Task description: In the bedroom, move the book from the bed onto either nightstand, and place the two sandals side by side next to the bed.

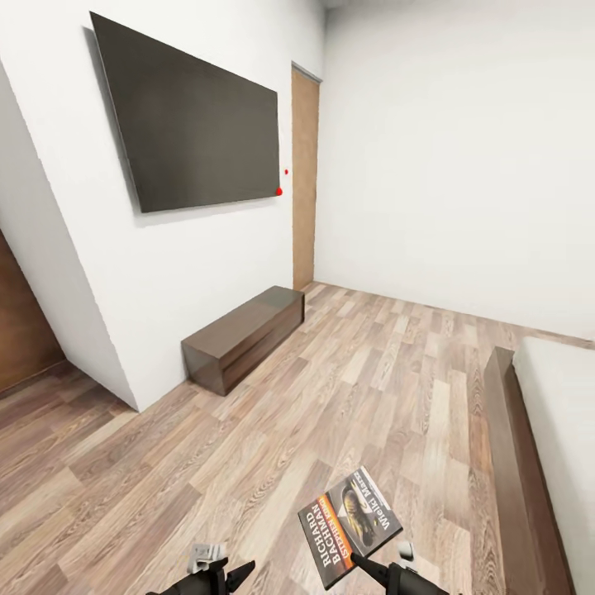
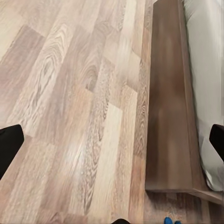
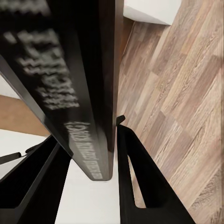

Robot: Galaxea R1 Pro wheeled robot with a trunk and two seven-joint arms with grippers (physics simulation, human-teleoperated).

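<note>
Right gripper (image 1: pixel 364 564): low in the head view, fingers closed against both faces of the book (image 1: pixel 349 523), which is held tilted above the floor. Left gripper (image 1: pixel 234 573): beside the book on its left, well apart, fingers spread wide, nothing between them.

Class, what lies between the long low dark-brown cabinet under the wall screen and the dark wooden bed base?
Head view: only bare wood-plank floor between the long low dark-brown cabinet and the dark wooden bed base.
</note>
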